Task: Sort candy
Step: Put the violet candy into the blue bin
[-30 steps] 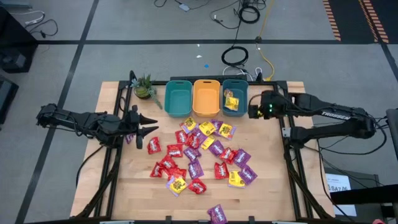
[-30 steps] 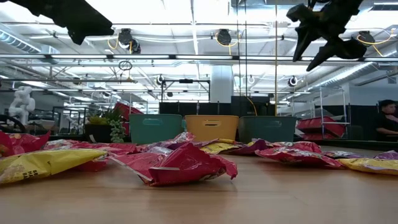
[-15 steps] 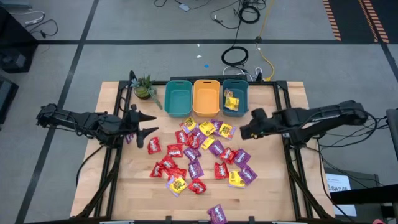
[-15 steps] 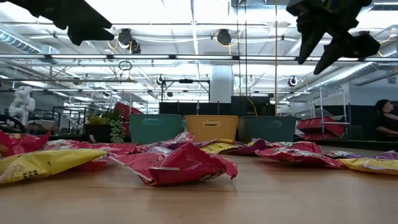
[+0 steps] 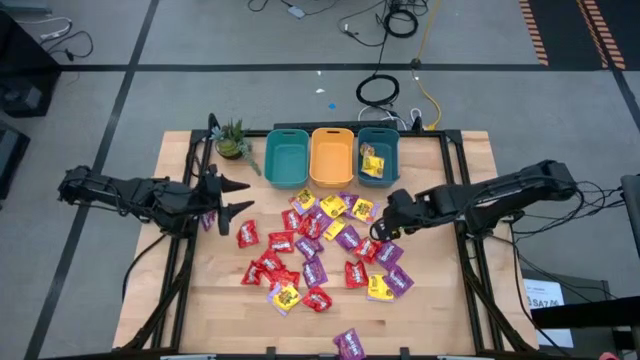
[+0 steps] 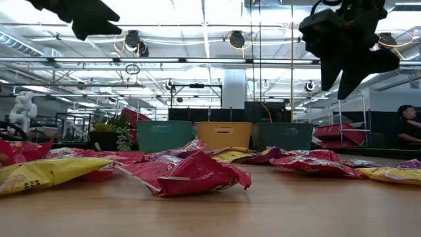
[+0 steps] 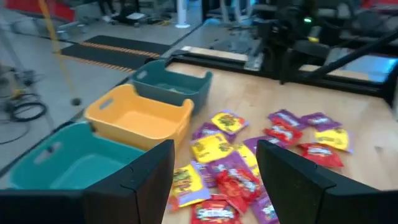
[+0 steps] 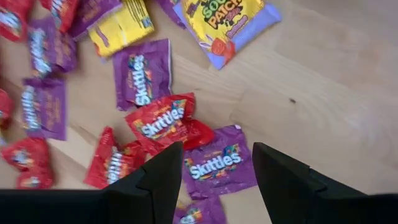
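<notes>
Right gripper (image 5: 383,228): fingers apart, nothing between them, hanging above the right edge of the candy (image 5: 320,245). Directly under it in the right wrist view lie a red packet (image 8: 163,122) and a purple packet (image 8: 214,167), overlapping; between the gripper's own fingers (image 8: 163,180) show the purple packet's near edge and part of another purple packet closer still. Farther out, a yellow-and-purple packet (image 8: 227,22) is cut off by the frame.

Left gripper (image 5: 237,196): fingers spread wide, empty, held above the table (image 5: 440,310) just left of the pile, apart from it. Ahead of its fingertips (image 7: 152,177) the nearest packets are partly masked. Beyond them sit three bins side by side: a teal bin (image 5: 287,160), an orange bin (image 5: 332,157), and a second teal bin (image 5: 378,155), which holds a yellow packet (image 5: 372,165).

Low view: front packets block the rest of the pile; both arms are cropped at the top, so neither grip reads there. A plant (image 5: 232,140) stands left of the bins. A person (image 6: 409,126), far off, is cut by the frame edge.
</notes>
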Motion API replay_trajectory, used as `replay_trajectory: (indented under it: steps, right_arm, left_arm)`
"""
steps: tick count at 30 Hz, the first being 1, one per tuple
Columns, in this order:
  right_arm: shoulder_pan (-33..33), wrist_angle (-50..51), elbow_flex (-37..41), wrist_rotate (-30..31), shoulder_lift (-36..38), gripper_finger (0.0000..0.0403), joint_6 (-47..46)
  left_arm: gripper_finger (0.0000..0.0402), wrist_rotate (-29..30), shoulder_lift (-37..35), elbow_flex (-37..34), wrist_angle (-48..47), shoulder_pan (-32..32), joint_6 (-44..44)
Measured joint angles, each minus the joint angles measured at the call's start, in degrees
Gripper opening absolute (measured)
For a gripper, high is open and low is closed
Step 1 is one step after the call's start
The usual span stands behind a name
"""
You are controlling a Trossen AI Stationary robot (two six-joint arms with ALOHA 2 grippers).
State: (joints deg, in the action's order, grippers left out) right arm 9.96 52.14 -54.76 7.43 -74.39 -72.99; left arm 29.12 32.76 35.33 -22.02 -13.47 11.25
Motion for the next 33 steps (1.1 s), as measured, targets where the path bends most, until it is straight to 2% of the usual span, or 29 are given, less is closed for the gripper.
replay_trajectory:
  steps: [7,11,15,20,27,33]
  right_arm:
    - [2.46,-5.10,0.02,3.39,-5.33,0.0185,10.01]
    - [5.20,-8.24,0.02,4.68,-8.06,0.0185,14.49]
    - [7.59,-9.20,0.02,4.69,-10.37,0.0185,17.06]
    - [9.22,-10.64,0.02,4.87,-12.26,0.0185,19.77]
    - [9.66,-17.38,0.04,9.51,-12.70,0.0185,23.46]
    - [9.66,-21.76,0.04,10.51,-12.68,0.0185,25.70]
  left_arm:
    - [0.0238,5.53,6.76,7.27,-5.44,0.00,2.07]
    - [0.0238,6.18,11.56,12.72,-11.84,0.00,13.17]
    - [0.0235,5.91,16.60,18.66,-25.66,0.44,27.52]
    - [0.0221,1.84,21.80,22.50,-39.89,2.34,38.25]
    - [0.0204,-7.68,26.04,22.43,-57.74,6.98,48.02]
    - [0.0201,-10.64,26.50,22.43,-59.49,11.09,48.10]
